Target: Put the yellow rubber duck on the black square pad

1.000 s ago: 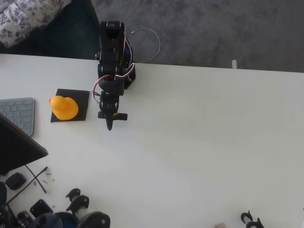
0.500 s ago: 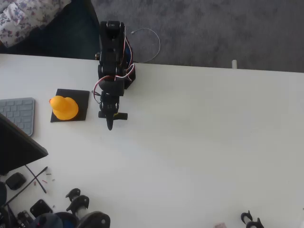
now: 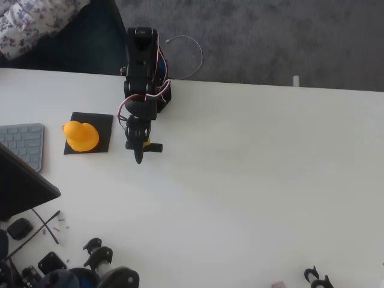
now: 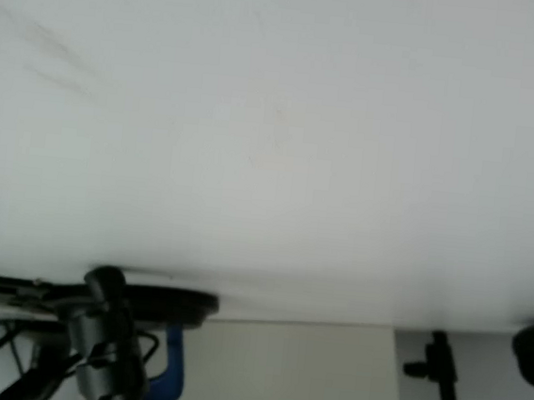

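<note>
Bench: white and broad (image 3: 252, 180), with grey carpet (image 3: 270, 36) beyond its far edge in the overhead view.
Duck: the yellow rubber duck (image 3: 81, 135) sits on the black square pad (image 3: 90, 134), over the pad's left part, its left edge reaching just past the pad's left side.
Pad: lies flat near the bench's left end, between the grey keyboard (image 3: 23, 144) and the arm.
Arm: black (image 3: 141, 84), reaching from the far edge toward the camera side – folded low, just right of the pad.
Fingers: the gripper (image 3: 138, 157) points down at bare bench, apart from the duck; it looks narrow and holds nothing, but I cannot tell for sure whether it is closed.
Left edge: a dark angled laptop edge (image 3: 24, 186) below the keyboard.
Bottom left: small dark parts and cables (image 3: 60, 264) scattered on the bench.
Wrist view: blurred white bench surface (image 4: 272, 144) – dark hardware (image 4: 107, 336) along the lower edge, too soft to name.
</note>
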You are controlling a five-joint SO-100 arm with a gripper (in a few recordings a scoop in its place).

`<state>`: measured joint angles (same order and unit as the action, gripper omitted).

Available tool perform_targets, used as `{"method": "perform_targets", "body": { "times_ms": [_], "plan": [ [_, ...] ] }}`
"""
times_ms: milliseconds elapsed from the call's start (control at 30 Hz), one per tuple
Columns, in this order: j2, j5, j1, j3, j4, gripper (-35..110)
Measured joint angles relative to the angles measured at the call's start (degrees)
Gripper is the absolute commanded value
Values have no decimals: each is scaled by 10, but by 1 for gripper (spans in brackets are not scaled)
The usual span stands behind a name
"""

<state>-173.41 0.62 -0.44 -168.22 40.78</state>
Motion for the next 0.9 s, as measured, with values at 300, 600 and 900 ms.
{"method": "perform_targets", "body": {
  "times_ms": [300, 600, 900],
  "plan": [
    [-77, 8, 0, -36, 0, 3],
    [-80, 6, 0, -38, 0, 3],
    [-80, 6, 0, -38, 0, 3]
  ]
}}
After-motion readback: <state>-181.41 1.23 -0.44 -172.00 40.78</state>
